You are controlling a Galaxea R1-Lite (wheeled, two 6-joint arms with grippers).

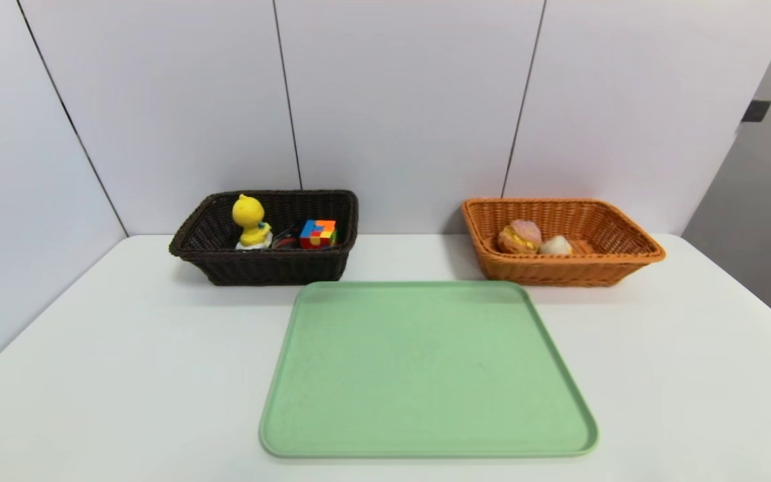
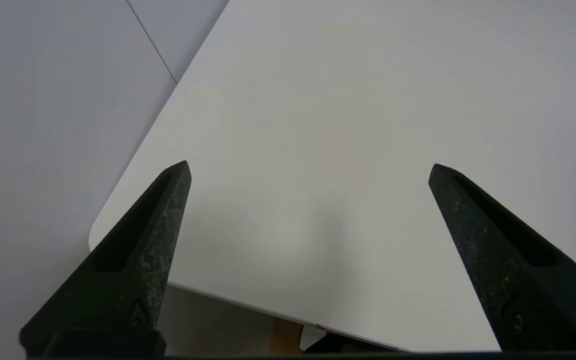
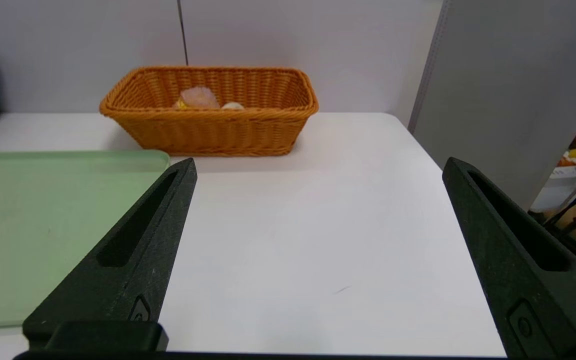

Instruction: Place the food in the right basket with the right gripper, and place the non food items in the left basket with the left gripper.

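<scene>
Now the food point(image 1: 526, 237) sits in the right basket point(image 1: 626, 258) at two o'clock; duck point(image 1: 250, 221) and cube point(image 1: 318, 233) fill the left basket point(image 1: 258, 268) at ten. Left gripper point(image 2: 308, 170) and right gripper point(image 3: 318, 167) both spread wide, holding nothing.

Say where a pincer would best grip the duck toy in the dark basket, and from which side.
Probably by the duck's round head, from straight above. It stands upright in the dark basket, head above the rim, while its body and car base sit below the wicker walls, which block any side approach. The cube lies apart beside it, leaving room for open fingers.
</scene>
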